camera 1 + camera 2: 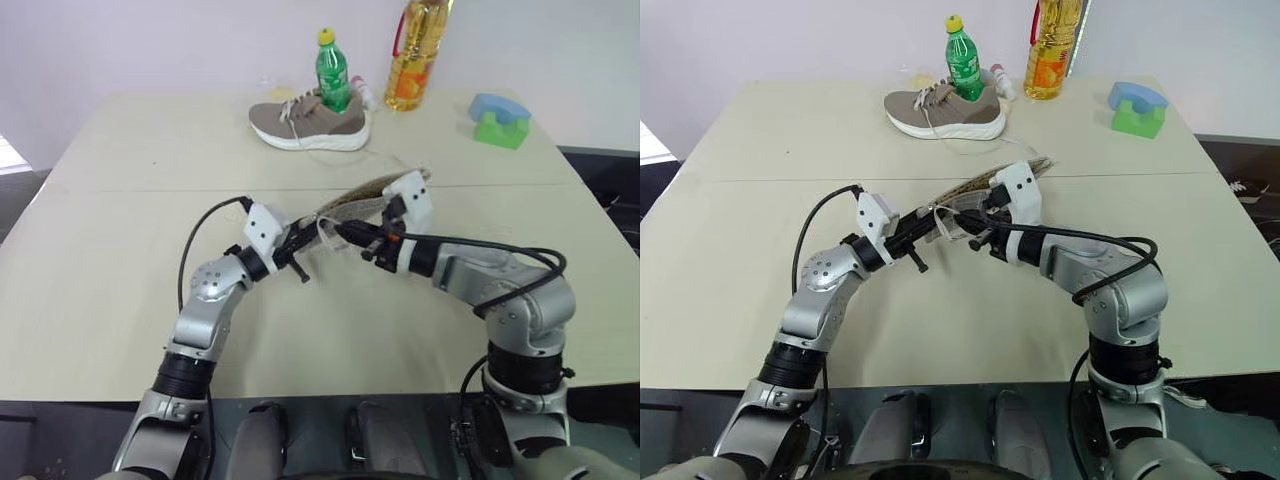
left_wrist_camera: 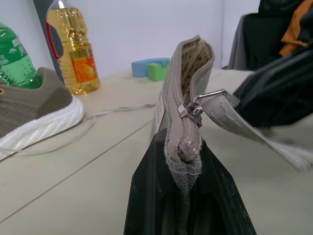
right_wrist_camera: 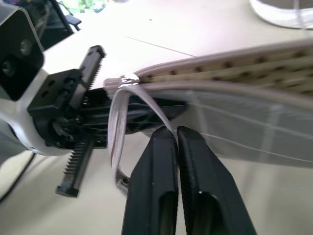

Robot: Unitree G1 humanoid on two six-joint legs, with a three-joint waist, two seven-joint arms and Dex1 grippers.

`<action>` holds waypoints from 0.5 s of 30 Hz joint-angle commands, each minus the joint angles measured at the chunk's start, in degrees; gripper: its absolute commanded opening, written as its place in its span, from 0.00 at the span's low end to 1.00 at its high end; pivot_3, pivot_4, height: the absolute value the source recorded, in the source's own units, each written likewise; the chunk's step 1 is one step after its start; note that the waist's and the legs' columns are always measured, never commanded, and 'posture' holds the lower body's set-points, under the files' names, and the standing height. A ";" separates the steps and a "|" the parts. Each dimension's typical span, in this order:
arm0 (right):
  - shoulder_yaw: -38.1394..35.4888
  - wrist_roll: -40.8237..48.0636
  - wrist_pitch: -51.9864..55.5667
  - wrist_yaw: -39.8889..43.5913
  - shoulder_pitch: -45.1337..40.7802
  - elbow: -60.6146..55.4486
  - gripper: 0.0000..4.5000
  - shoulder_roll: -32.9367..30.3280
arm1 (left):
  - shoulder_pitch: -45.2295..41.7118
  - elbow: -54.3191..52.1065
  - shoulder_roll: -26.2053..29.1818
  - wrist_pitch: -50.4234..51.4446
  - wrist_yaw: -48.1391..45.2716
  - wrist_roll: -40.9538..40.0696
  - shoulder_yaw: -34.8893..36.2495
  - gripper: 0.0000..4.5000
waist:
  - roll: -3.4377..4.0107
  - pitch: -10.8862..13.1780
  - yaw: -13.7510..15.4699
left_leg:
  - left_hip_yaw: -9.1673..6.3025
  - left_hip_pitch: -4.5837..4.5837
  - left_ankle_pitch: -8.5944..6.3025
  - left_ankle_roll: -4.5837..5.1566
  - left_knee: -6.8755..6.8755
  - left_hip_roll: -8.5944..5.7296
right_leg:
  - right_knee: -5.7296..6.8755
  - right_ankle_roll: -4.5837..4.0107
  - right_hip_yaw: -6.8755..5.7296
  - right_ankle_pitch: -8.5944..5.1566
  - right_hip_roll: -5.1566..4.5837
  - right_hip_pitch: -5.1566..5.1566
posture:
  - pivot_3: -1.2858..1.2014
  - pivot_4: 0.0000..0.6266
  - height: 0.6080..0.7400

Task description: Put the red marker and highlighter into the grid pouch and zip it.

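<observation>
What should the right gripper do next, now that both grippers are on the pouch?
Probably pull along the zipper line, away from the left gripper. That gripper is shut on the end of the grid pouch, bracing it above the table. The right gripper is shut on the pull cord, the slider sits near the held end, and the zipper beyond it gapes open.

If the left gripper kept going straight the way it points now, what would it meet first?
Probably the right gripper, which faces it at close range with its fingers shut on the zipper pull strap. The left gripper already clamps the pouch end. Depth is uncertain.
</observation>
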 commanded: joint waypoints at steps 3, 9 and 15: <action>-3.30 -0.67 -3.20 -0.60 -3.88 -0.96 0.01 -7.23 | -0.52 2.15 3.53 -7.22 -0.43 3.68 0.82 0.00 | 0.00 0.00 -0.09 | 0.00 0.00 0.00 0.00 -0.01 0.00 | 0.00 0.00 0.00 0.00 0.02 -0.01 | 0.52 0.24 1.00; -7.62 -4.12 -6.81 -1.65 -7.14 5.07 0.01 -18.46 | 0.54 6.19 8.51 -13.37 -2.16 5.41 1.84 0.00 | 0.00 0.00 0.10 | 0.05 -0.02 0.00 0.00 -0.04 0.01 | -0.03 0.00 0.00 0.00 0.00 -0.04 | 0.52 0.24 1.00; -7.75 -5.40 -9.67 -1.01 -5.24 8.76 0.01 -23.53 | 1.13 8.29 9.77 -16.03 -2.45 4.80 2.00 0.00 | 0.00 0.00 0.03 | 0.10 -0.01 0.00 0.01 -0.10 0.02 | -0.07 0.00 0.02 0.00 -0.02 -0.04 | 0.52 0.24 1.00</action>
